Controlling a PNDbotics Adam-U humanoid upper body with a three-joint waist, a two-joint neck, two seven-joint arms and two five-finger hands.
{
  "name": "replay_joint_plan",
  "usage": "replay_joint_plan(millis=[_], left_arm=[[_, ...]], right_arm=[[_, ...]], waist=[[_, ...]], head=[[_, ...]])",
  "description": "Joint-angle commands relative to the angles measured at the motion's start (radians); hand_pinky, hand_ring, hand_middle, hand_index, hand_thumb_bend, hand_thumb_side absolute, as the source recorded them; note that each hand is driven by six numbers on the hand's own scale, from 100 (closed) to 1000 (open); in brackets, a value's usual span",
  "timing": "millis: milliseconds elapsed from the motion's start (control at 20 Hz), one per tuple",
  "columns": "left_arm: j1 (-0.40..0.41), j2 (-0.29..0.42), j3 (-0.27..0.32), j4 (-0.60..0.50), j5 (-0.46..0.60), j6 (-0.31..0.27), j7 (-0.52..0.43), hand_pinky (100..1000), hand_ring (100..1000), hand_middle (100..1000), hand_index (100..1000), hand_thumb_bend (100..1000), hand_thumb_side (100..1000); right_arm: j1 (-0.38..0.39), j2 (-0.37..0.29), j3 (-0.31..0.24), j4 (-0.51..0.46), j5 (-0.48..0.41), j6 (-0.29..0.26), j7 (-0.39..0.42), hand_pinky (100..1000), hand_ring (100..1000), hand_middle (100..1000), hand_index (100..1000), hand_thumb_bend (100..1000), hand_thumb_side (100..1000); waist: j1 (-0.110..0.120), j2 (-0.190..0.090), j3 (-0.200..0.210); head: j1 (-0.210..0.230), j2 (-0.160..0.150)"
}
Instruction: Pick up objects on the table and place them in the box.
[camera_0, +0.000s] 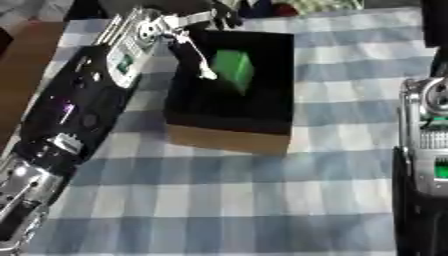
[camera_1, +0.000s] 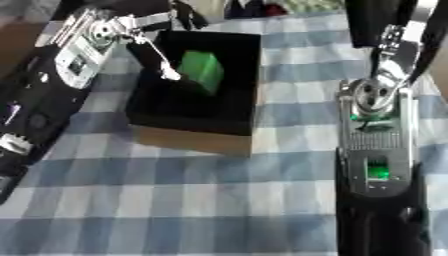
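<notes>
A black-lined cardboard box (camera_0: 229, 141) stands on the checked cloth, left of centre. A green block (camera_0: 234, 68) lies inside it, toward the far side. My left hand (camera_0: 168, 26) hovers over the box's far left corner, open, with one silver finger (camera_0: 199, 61) reaching down into the box, its tip just left of the green block. My right arm rises along the right side, and my right hand (camera_1: 398, 47) sits near the top right, partly cut off by the picture's edge.
The blue and white checked tablecloth (camera_0: 227, 200) stretches bare in front of the box. Some dark and red items (camera_1: 262, 8) lie at the far edge. A brown surface (camera_0: 26, 65) borders the cloth on the left.
</notes>
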Motion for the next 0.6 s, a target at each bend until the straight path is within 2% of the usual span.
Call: replay_joint_plan(millis=[50, 200, 250, 500, 550, 600], left_arm=[[-0.015, 0.029, 0.020, -0.031, -0.015, -0.015, -0.005, 625, 873, 858, 957, 690, 340], [-0.013, 0.037, 0.032, -0.052, 0.004, -0.009, -0.002, 623, 868, 851, 951, 648, 342], [-0.011, 0.039, 0.037, -0.061, 0.017, -0.004, 0.002, 627, 864, 846, 948, 608, 349], [-0.003, 0.058, 0.064, -0.139, 0.114, 0.035, 0.006, 614, 845, 819, 929, 510, 317], [0.000, 0.063, 0.070, -0.159, 0.137, 0.045, 0.005, 623, 833, 808, 921, 445, 304], [0.006, 0.070, 0.078, -0.185, 0.165, 0.056, 0.002, 626, 831, 806, 919, 429, 299]], right_arm=[[-0.011, 0.007, 0.003, -0.019, -0.007, -0.002, 0.001, 794, 860, 692, 895, 100, 652], [-0.009, 0.006, 0.002, -0.018, -0.008, -0.001, 0.000, 794, 860, 692, 895, 100, 654], [-0.008, 0.006, 0.002, -0.018, -0.008, 0.000, -0.001, 794, 860, 692, 895, 100, 654], [-0.004, 0.008, 0.002, -0.019, -0.007, -0.001, -0.002, 795, 860, 692, 895, 100, 653], [-0.004, 0.008, 0.002, -0.020, -0.007, -0.001, -0.002, 795, 860, 692, 895, 100, 651], [-0.004, 0.008, 0.002, -0.020, -0.005, -0.002, -0.001, 795, 860, 692, 895, 100, 651]], waist=[[-0.003, -0.024, 0.002], [-0.003, -0.025, 0.005], [-0.003, -0.026, 0.006], [-0.004, -0.030, 0.012], [-0.005, -0.031, 0.014], [-0.006, -0.032, 0.016]], head=[[-0.004, 0.001], [-0.007, 0.003], [-0.008, 0.004], [-0.013, 0.006], [-0.014, 0.007], [-0.015, 0.009]])
